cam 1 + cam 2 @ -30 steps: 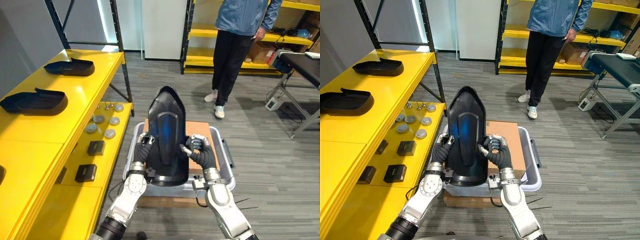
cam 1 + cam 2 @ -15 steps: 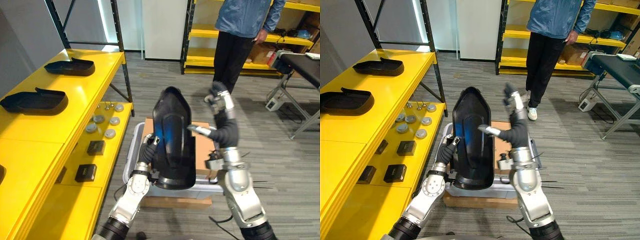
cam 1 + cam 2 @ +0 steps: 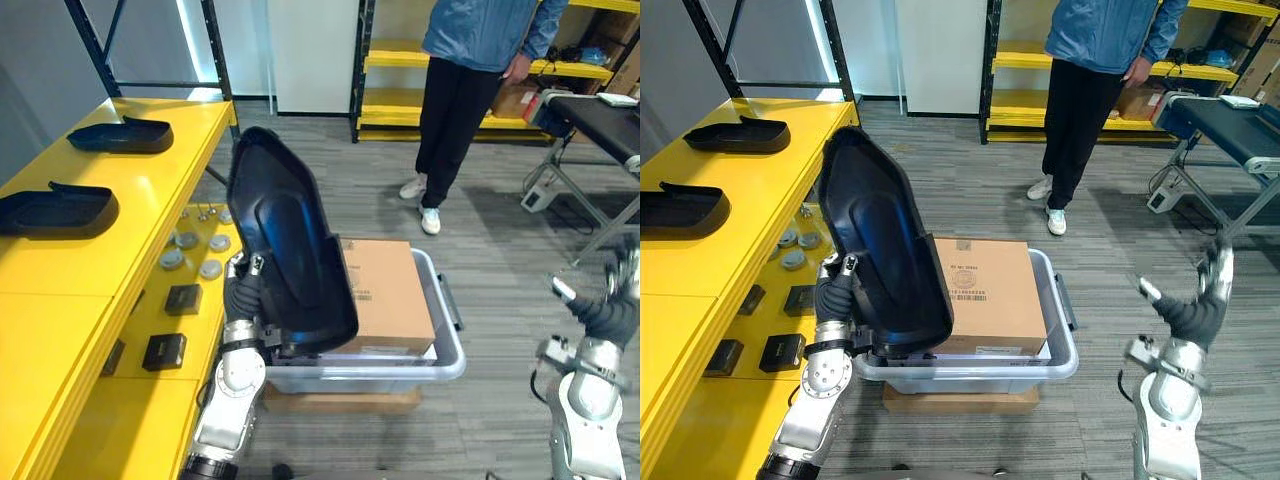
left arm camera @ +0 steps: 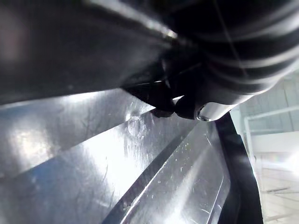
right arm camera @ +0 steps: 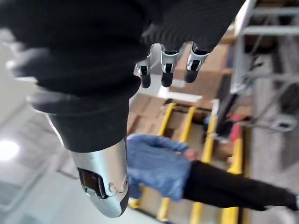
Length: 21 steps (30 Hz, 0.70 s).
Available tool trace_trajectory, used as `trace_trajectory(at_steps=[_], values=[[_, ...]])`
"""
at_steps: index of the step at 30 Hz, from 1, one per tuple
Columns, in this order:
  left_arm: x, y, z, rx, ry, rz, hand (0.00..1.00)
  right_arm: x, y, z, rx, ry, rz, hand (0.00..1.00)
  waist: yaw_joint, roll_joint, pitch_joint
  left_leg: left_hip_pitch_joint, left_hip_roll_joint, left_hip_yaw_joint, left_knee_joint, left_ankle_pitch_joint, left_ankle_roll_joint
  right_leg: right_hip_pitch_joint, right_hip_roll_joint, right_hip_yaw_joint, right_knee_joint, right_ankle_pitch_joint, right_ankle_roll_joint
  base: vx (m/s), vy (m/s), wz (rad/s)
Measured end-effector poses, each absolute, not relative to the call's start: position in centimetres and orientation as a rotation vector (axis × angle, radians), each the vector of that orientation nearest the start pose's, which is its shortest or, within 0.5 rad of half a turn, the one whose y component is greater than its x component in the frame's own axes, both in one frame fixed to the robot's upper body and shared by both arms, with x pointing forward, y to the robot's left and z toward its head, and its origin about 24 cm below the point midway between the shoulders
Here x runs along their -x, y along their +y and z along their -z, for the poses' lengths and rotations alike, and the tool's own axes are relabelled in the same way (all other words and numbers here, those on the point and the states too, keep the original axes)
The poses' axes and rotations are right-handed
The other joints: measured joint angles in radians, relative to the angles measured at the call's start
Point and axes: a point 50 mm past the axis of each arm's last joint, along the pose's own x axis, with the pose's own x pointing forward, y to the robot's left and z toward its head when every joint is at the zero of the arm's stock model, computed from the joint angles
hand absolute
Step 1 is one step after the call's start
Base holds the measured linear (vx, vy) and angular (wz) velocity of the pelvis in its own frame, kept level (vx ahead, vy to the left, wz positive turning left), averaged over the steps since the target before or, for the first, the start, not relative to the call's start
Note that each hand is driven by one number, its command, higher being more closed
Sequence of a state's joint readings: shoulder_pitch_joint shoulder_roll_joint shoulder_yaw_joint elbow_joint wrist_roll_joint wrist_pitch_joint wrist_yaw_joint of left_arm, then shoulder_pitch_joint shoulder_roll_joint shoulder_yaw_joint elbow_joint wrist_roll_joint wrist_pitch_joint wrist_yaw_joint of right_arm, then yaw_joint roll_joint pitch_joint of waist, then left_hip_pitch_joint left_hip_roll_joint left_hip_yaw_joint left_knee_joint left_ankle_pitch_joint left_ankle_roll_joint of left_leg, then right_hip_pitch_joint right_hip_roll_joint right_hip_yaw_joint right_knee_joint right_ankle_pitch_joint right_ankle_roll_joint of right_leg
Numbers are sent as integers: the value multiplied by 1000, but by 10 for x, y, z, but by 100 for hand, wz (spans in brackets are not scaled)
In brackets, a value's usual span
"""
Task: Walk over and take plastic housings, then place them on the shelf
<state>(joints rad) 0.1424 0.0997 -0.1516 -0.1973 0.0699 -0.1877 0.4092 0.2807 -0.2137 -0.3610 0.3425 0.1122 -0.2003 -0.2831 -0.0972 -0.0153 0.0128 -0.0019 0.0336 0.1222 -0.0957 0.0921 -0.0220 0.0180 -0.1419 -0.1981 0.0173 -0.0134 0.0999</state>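
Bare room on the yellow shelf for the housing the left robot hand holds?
Top level: bare stretch nearer than the second shelved housing; narrower gap between it and the far housing. Lower level crowded: grey discs, small black boxes. Near stretch probably suits the carried housing.

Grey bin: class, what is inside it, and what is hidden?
A cardboard box sits in the grey bin. The black housing in the left hand covers its left side; beneath the box is unseen.

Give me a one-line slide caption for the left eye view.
Left hand props a black plastic housing tilted above the grey bin by the yellow shelf; right hand open, aside.
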Motion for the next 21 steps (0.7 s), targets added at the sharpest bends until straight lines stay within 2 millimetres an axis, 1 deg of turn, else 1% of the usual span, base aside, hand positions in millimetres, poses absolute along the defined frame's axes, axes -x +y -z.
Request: trace_trajectory(at_steps=[1, 2, 4, 6, 8, 9, 11, 13, 16, 17, 19, 21], values=[[-220, 153, -73, -82, -266, -265, 100, -127, -309, 49, 162, 391, 747, 0, 1, 3, 1, 0, 0, -3, 0, 0, 0, 2, 0, -1, 0, 0, 0, 7, -1, 12], [-219, 153, -72, -79, -266, -258, 100, -117, -304, 65, 137, 472, 741, 0, -1, 6, 3, 1, 0, -10, 0, 0, 0, 12, 0, -6, 0, -2, 0, 13, -3, 13], [-215, 155, -68, -68, -251, -256, 100, -92, -286, 98, 61, 652, 714, 0, -1, 10, 6, 8, 0, -16, 0, 0, -1, 17, 0, -21, 1, -6, -1, 0, -7, 12], [-213, 155, -66, -72, -237, -250, 100, -78, -275, 115, 22, 752, 703, 0, 1, 12, 9, 13, 0, -22, 0, -2, -3, 26, 0, -26, 0, -8, -2, -8, -7, 11], [-211, 156, -63, -76, -224, -244, 100, -61, -256, 135, -6, 893, 641, 0, 1, 11, 14, 16, 0, -36, 0, -3, -4, 36, 0, -42, 0, -16, -8, -16, -9, 17], [-209, 157, -61, -78, -213, -246, 100, -58, -247, 140, -17, 928, 618, 0, 2, 10, 15, 16, 0, -39, -1, -3, -5, 38, 0, -45, 0, -17, -8, -18, -6, 11], [-207, 158, -56, -79, -191, -249, 100, -58, -238, 143, -43, 945, 591, 0, 2, 10, 15, 18, 0, -42, -1, -3, -5, 42, 0, -48, 0, -18, -8, -17, -5, 6], [-206, 158, -52, -76, -173, -249, 100, -60, -233, 144, -29, 949, 555, 0, 4, 6, 20, 26, 0, -46, -1, -4, -5, 53, 0, -53, 1, -22, -9, -14, -4, 11], [-206, 158, -48, -82, -154, -241, 100, -64, -226, 145, -9, 950, 514, 0, 5, -2, 27, 33, -3, -80, -4, -3, -6, 69, -3, -87, 18, -41, -9, -18, -17, 35], [-206, 158, -48, -83, -153, -234, 100, -67, -223, 145, -6, 948, 496, 0, 8, -6, 32, 30, -5, -102, -6, 0, -10, 78, -4, -110, 29, -51, -10, 1, -37, 60], [-206, 156, -48, -78, -153, -229, 100, -65, -221, 147, -6, 964, 491, 0, 23, -10, 41, 6, -9, -152, 0, 9, -20, 79, -8, -150, 64, -75, -10, -5, -49, 75], [-207, 154, -48, -73, -157, -222, 100, -62, -221, 149, -3, 978, 496, 0, 36, -17, 56, -33, -21, -232, 1, 37, -24, 62, -21, -237, 135, -124, -9, -19, -76, 127]])
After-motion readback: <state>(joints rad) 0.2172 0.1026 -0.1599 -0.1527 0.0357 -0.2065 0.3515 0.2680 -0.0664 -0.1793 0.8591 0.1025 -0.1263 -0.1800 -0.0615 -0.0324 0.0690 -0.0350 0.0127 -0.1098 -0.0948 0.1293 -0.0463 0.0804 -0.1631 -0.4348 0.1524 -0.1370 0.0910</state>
